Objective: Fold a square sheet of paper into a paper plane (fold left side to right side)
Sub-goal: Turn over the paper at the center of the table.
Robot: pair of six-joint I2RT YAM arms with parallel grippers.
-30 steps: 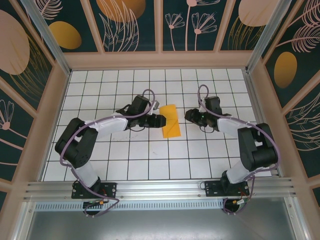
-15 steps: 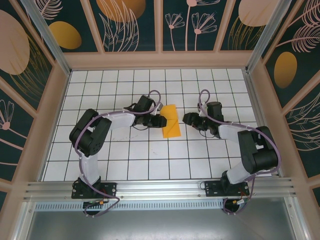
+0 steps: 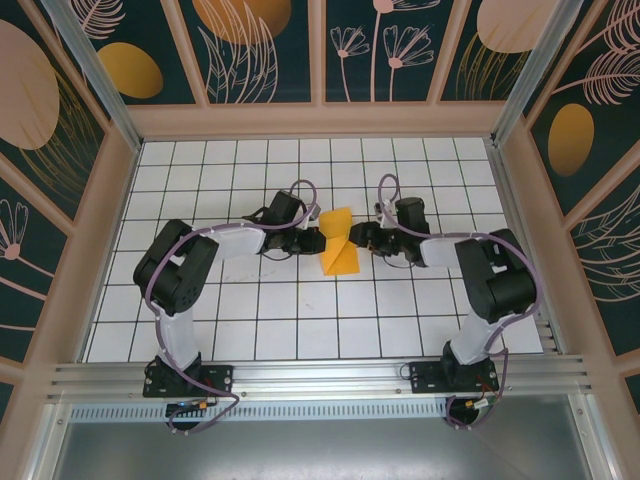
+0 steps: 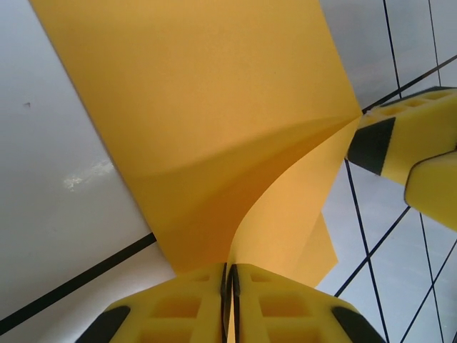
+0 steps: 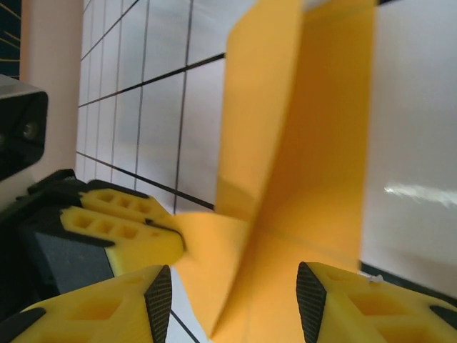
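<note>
The orange-yellow square sheet of paper (image 3: 338, 245) lies mid-table, its left flap lifted and curling up. My left gripper (image 3: 311, 240) is shut on that flap's edge; in the left wrist view the paper (image 4: 214, 107) runs into the closed yellow jaws of the left gripper (image 4: 230, 277). My right gripper (image 3: 361, 238) is at the sheet's right edge, open. In the right wrist view its fingertips (image 5: 158, 300) stand wide apart on either side of the paper (image 5: 314, 164), gripper middle (image 5: 235, 300), without pinching it. The left gripper's fingers (image 5: 125, 236) show there holding the flap.
The white gridded table (image 3: 250, 310) is boxed in by wooden-framed dark floral wall panels (image 3: 260, 50) on three sides. An aluminium rail (image 3: 320, 378) with the arm bases runs along the near edge. Both arms stretch inward and nearly meet at the sheet.
The left gripper has shut on the sheet's left edge and raised it. The right gripper has moved left up to the sheet's right edge and opened a little.
</note>
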